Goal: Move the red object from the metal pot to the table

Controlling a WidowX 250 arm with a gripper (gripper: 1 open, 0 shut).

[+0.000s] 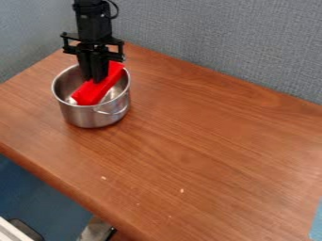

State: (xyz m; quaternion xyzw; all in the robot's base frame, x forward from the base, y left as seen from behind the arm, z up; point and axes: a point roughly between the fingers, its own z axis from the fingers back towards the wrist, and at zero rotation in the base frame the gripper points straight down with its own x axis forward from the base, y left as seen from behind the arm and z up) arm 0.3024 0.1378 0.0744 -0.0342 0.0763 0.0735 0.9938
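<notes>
Bright red oblong block (100, 85): tilted inside the round shiny silver steel pot (93, 114), upper end toward the rim. Black jaws (96, 78) reach down into pot, at the block; whether clenched on it, cannot tell. Pot upright on the brown wood-grained table (201, 141). Grey textured partition (227, 42) behind pot.

You have open tabletop (208, 141) from the centre to the lower right. At upper left, the pot's rim (127, 87) rings the red block (98, 85), and the grey partition (227, 42) bounds the table's back.
</notes>
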